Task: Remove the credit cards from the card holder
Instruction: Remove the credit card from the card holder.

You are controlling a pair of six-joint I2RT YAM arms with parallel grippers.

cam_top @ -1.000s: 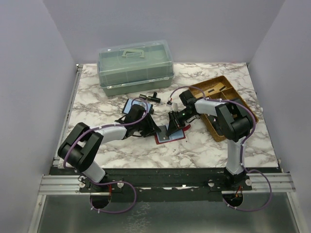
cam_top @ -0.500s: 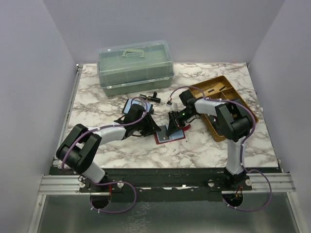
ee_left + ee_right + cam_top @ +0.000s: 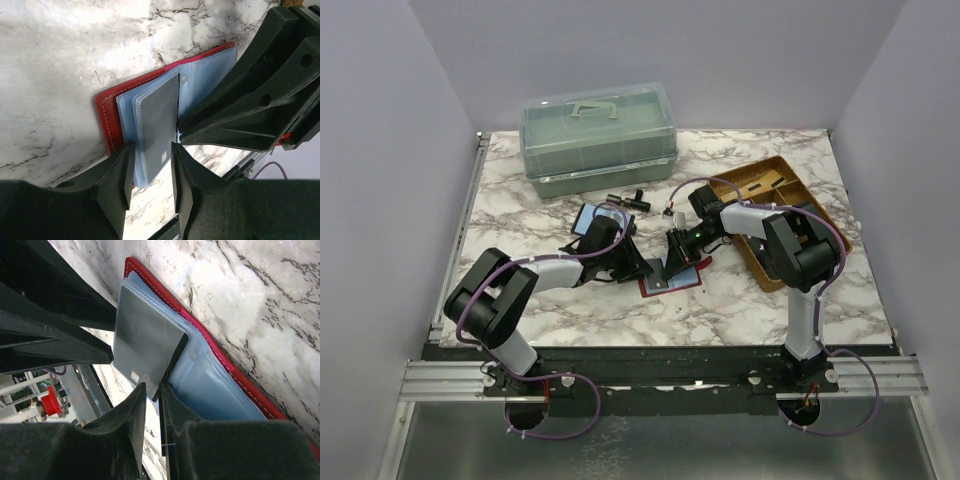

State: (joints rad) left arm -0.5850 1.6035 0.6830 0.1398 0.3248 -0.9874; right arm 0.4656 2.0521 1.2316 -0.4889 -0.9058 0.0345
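Card holder (image 3: 672, 283) open on white grey-veined marble table (image 3: 740, 310), lilac walls (image 3: 380, 150) around

no legible text anywhere, tiny pale mark on credit card (image 3: 160, 120) unreadable

right gripper (image 3: 152, 391): pinching corner of grey credit card (image 3: 145, 340) | card holder (image 3: 220, 385): open on marble table (image 3: 260, 300)

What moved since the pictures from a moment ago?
Almost nothing. The left arm's elbow swung a little outward, then back toward the middle. Nothing was grabbed or let go. The left pincer stays at the open wallet, straddling the card sleeve, and the right pincer stays on the card's corner. The box and tray did not move.
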